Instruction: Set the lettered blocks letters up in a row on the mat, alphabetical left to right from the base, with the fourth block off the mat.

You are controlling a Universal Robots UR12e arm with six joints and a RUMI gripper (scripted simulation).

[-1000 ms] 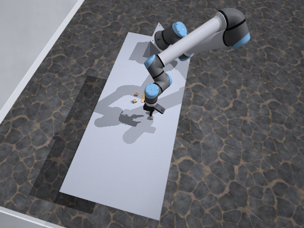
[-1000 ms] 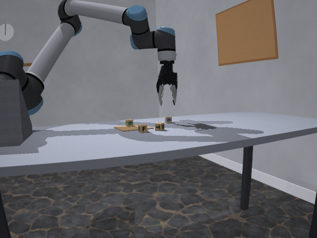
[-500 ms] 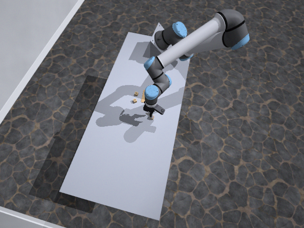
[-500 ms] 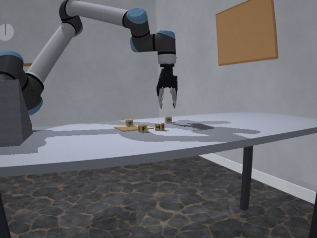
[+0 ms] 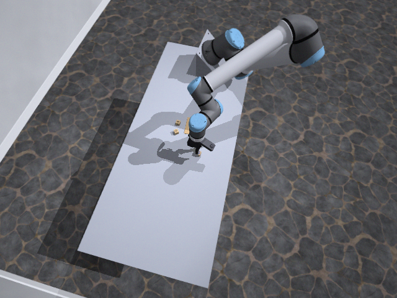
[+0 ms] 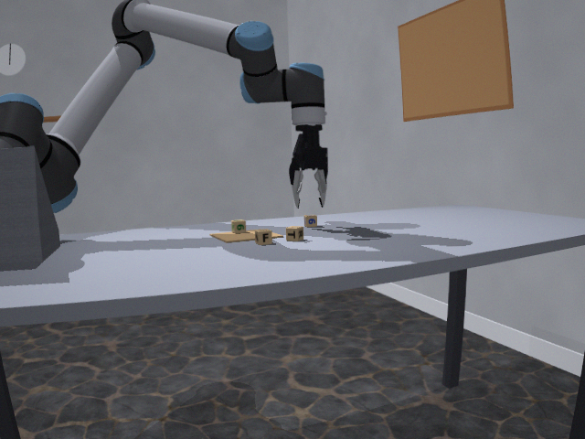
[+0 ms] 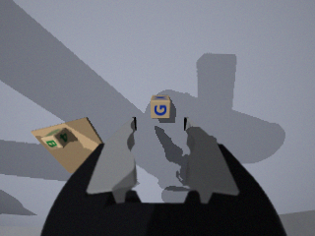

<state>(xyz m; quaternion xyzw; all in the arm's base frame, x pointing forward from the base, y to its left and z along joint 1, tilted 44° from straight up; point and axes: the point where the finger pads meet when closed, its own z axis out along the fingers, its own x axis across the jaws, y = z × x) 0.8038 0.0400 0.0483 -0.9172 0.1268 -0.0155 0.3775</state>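
Note:
My gripper (image 6: 309, 204) hangs open and empty a short way above the table, straight over a wooden block with a blue G (image 6: 310, 220). In the wrist view this block (image 7: 160, 107) lies on the bare table just beyond my fingertips, G on top. A thin tan mat (image 6: 240, 235) lies to the left, with a block with green markings (image 6: 239, 226) on it; both show in the wrist view, mat (image 7: 69, 143) and block (image 7: 58, 138). A block showing a black F on its side (image 6: 263, 236) sits at the mat's near edge. Another block with a black letter on its side (image 6: 294, 233) sits off the mat.
The robot base (image 6: 23, 212) stands at the left end of the long grey table. From above, two blocks (image 5: 177, 121) (image 5: 175, 131) lie left of the mat (image 5: 187, 125), partly hidden by my wrist. The table edges are far from the blocks.

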